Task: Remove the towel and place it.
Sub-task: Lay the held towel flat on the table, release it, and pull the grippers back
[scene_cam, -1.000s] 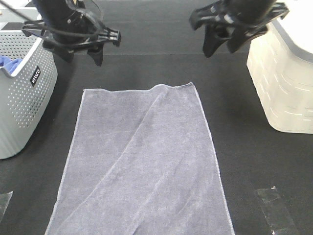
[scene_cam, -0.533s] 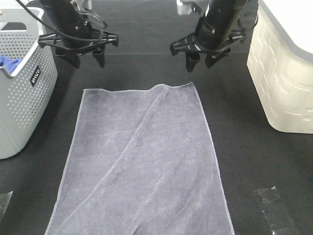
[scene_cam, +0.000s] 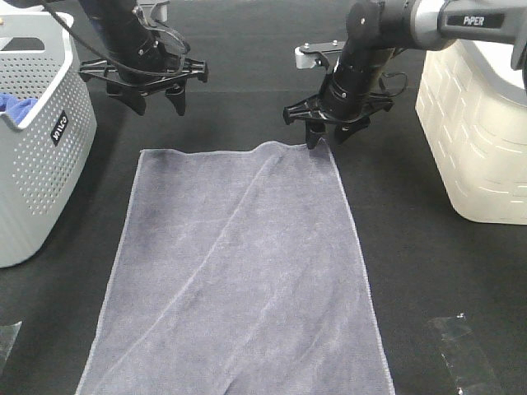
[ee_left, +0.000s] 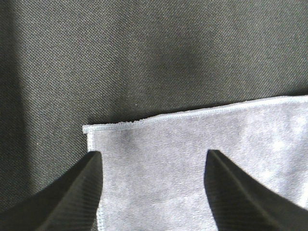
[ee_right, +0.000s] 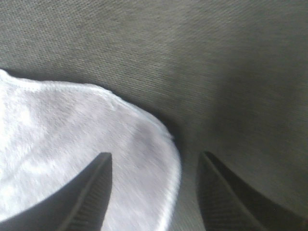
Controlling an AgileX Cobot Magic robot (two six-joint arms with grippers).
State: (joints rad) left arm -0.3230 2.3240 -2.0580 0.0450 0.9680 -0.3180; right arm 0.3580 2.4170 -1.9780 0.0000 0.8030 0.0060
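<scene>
Greyish-lavender rectangular microfibre towel (scene_cam: 239, 271) is spread flat on the black woven tabletop (scene_cam: 395, 247), between a grey perforated plastic basket (scene_cam: 41, 164) and a cream plastic basket (scene_cam: 478, 140). Each far corner is lined up with one gripper, presumably so that the short hem can be lifted evenly. The left gripper (scene_cam: 156, 105) is held spread and empty, the far-left corner beyond the tip of its left finger and untouched. The right gripper (scene_cam: 327, 137) is likewise parted and empty, the far-right corner lying between its jaws; contact cannot be told
</scene>
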